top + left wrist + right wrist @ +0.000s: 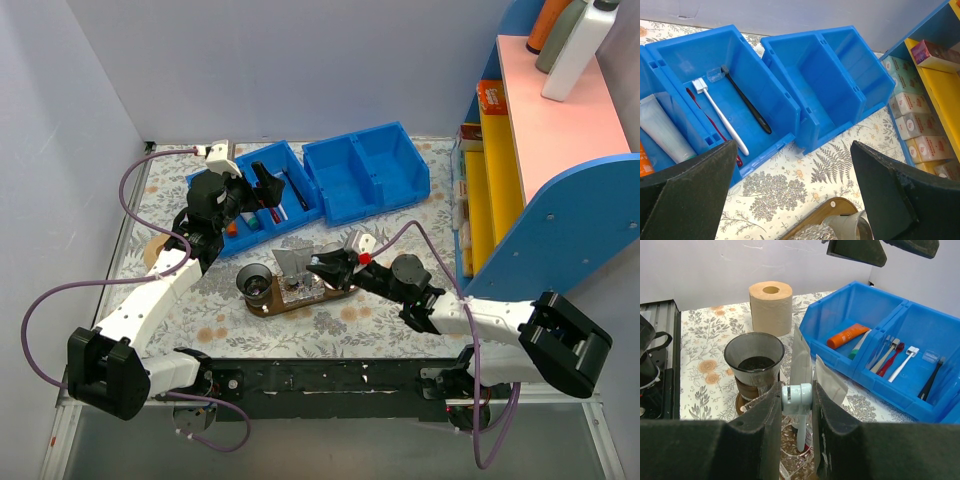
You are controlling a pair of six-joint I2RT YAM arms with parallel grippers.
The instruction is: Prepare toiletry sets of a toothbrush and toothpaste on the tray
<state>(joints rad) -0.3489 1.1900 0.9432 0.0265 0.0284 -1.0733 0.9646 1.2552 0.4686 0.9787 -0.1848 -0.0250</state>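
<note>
Right hand: pinched on the toothbrush, which stands upright between its fingers, over the tray, mid-desk toward the near edge. Left hand: spread wide, holding nothing, above the blue bin near the far edge.

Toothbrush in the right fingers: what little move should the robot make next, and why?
Probably ease it down and let go: the right fingers pinch the toothbrush upright, its lower end close over the tray, beside the dark cup.
</note>
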